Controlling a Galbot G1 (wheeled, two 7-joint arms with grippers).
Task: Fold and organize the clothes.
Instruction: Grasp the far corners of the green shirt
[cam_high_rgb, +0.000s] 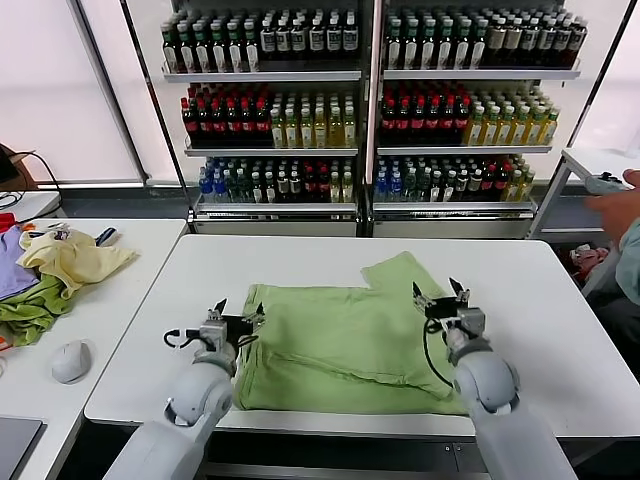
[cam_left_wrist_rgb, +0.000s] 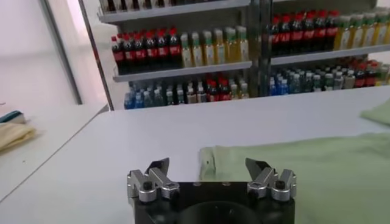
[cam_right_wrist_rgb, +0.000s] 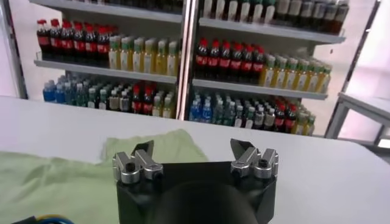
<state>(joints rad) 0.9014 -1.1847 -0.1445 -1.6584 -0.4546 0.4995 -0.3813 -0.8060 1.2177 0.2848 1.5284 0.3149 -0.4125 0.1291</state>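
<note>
Here no legible labels; left pincer (cam_high_rgb: 240, 313) wide, right pincer (cam_high_rgb: 441, 292) wide, over polo shirt (cam_high_rgb: 340, 345).

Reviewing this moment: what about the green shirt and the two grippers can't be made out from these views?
- Shirt: collar, buttons and chest print are not visible in the head view; it lies partly folded with plain fabric up.
- Shirt's near edge: visible in the head view between the right arm and left arm.
- Left gripper and right gripper: both open and empty; each wrist view crops the shirt, so its full outline shows only from the head.
</note>
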